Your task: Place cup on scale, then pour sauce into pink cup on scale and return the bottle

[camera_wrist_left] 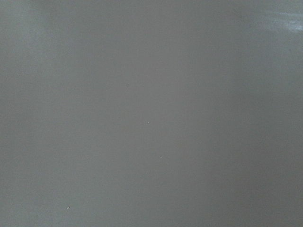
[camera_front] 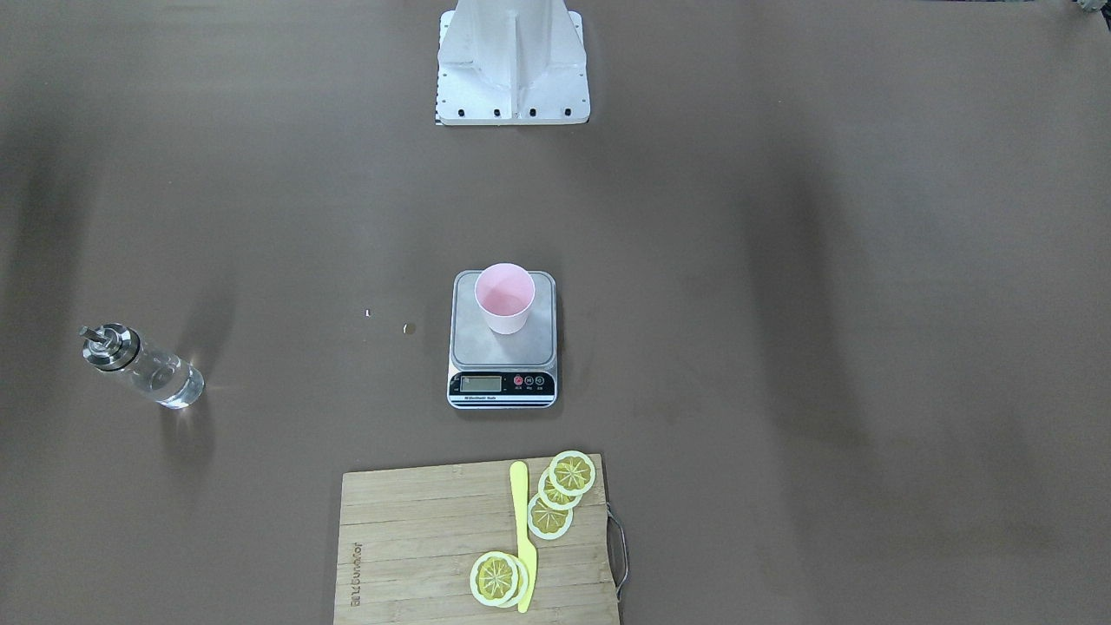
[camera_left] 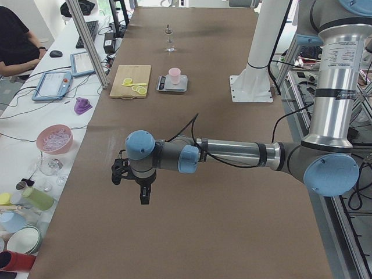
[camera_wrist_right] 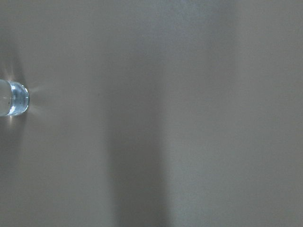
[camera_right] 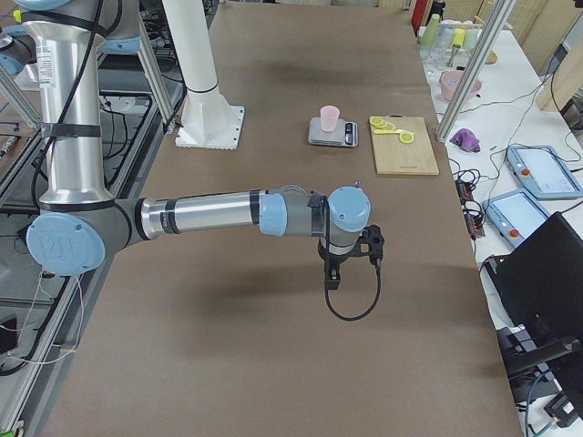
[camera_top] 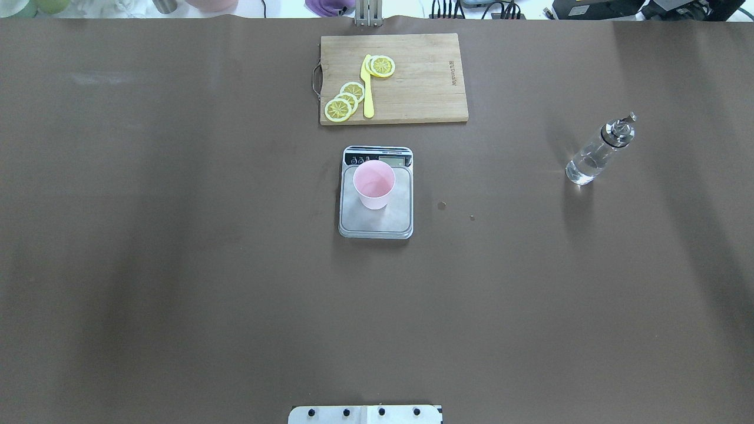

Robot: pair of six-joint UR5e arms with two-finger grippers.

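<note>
The pale pink cup point(camera_front: 504, 297) stands upright on the silver platform of the scale point(camera_front: 486, 349) at the table's middle; it also shows in the overhead view point(camera_top: 373, 184). The clear glass bottle point(camera_front: 143, 366) with metal cap and spout stands alone on the robot's right side point(camera_top: 595, 154), with clear sauce point(camera_top: 583, 168) in its lower part. Its base shows at the left edge of the right wrist view point(camera_wrist_right: 12, 98). My left gripper point(camera_left: 143, 196) and right gripper point(camera_right: 332, 277) show only in the side views, high above the table, far from everything. I cannot tell whether they are open or shut.
A wooden cutting board point(camera_top: 424, 88) with lemon slices point(camera_top: 344, 101) and a yellow knife point(camera_top: 367, 88) lies beyond the scale. Two small droplets point(camera_top: 441, 205) lie right of the scale. The robot's base plate point(camera_top: 365, 414) is at the near edge. An operator point(camera_left: 14, 43) sits by the side desk.
</note>
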